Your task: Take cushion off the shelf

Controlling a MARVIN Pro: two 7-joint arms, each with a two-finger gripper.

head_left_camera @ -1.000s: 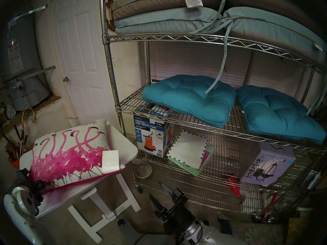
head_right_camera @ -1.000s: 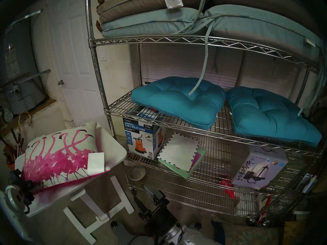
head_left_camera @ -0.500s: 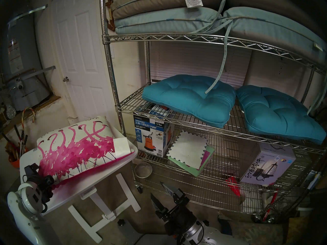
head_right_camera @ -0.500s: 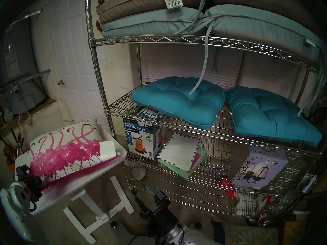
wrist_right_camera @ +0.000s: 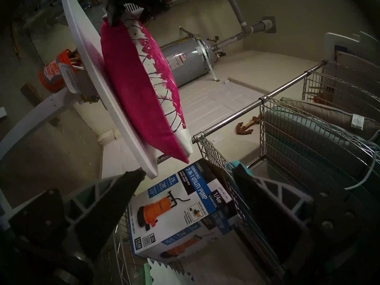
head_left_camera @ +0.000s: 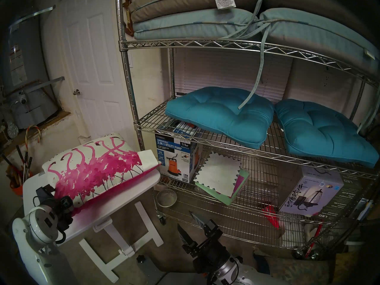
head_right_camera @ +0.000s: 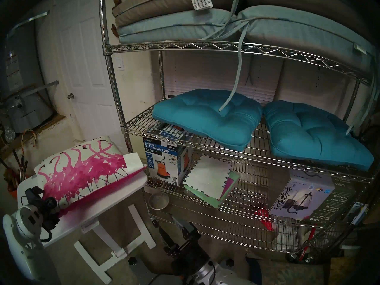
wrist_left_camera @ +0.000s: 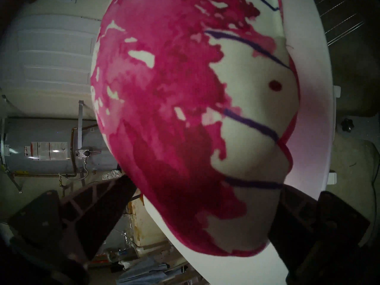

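Note:
The cushion (head_left_camera: pixel 92 171), white with magenta splatter and a magenta back, lies tilted on the small white table (head_left_camera: pixel 115 206), left of the shelf (head_left_camera: pixel 226 45), a chrome wire rack. Its white label end overhangs the table's right edge, near the rack's post. My left gripper (head_left_camera: pixel 56 197) is open around the cushion's near left corner. In the left wrist view the cushion (wrist_left_camera: pixel 174 113) fills the space between the fingers (wrist_left_camera: pixel 92 216). My right gripper (head_left_camera: pixel 189 225) is open and empty, low in front of the rack's bottom tier. The right wrist view shows the cushion (wrist_right_camera: pixel 131 93) edge-on.
Two teal seat cushions (head_left_camera: pixel 222 113) lie on the rack's middle tier, with pale blue-grey pads (head_left_camera: pixel 185 25) above. A utility pump box (head_left_camera: pixel 174 157) and a lantern box (head_left_camera: pixel 312 194) stand below. A water heater (head_left_camera: pixel 24 72), door (head_left_camera: pixel 92 62) and orange bucket (head_left_camera: pixel 16 185) are at left.
My left gripper has moved forward and right, pushing the cushion across the table toward the rack, so its label end now hangs past the table's right edge. The right gripper shifted slightly right.

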